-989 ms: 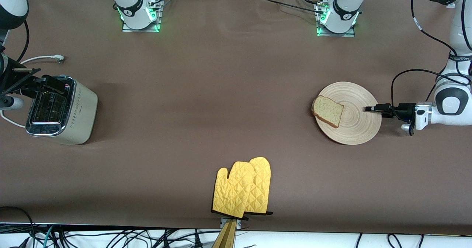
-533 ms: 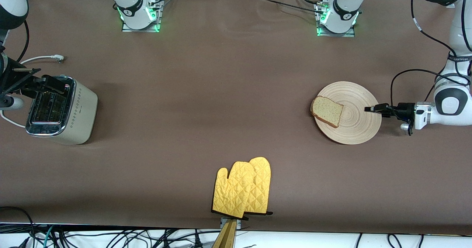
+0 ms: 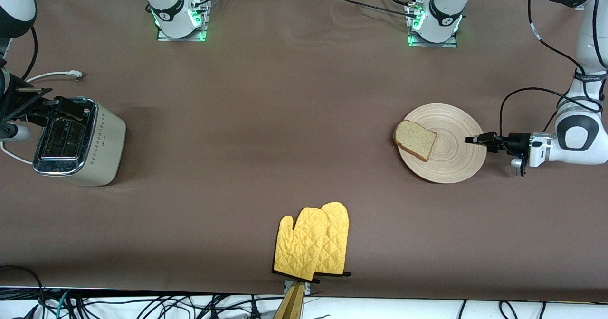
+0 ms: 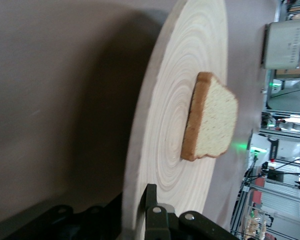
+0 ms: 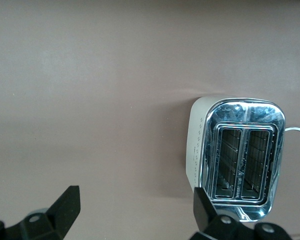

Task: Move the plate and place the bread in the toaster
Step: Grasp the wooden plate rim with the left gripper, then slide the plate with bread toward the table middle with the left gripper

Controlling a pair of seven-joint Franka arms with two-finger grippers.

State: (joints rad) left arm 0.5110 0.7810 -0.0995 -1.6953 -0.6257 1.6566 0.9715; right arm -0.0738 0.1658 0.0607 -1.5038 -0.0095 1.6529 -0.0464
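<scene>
Left claw (image 3: pixel 471 140), clamped on plate (image 3: pixel 451 160), has dragged it toward the toaster (image 3: pixel 78 141).

My left gripper (image 3: pixel 471 140) has clamped the plate (image 3: pixel 451 160) rim; plate and bread (image 3: pixel 415 140) slid toward the toaster's end.

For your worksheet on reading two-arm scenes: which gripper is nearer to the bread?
Left. The left gripper is shut on the plate's rim, with the bread lying on that plate. The right gripper hangs open over the toaster, at the right arm's end of the table.
</scene>
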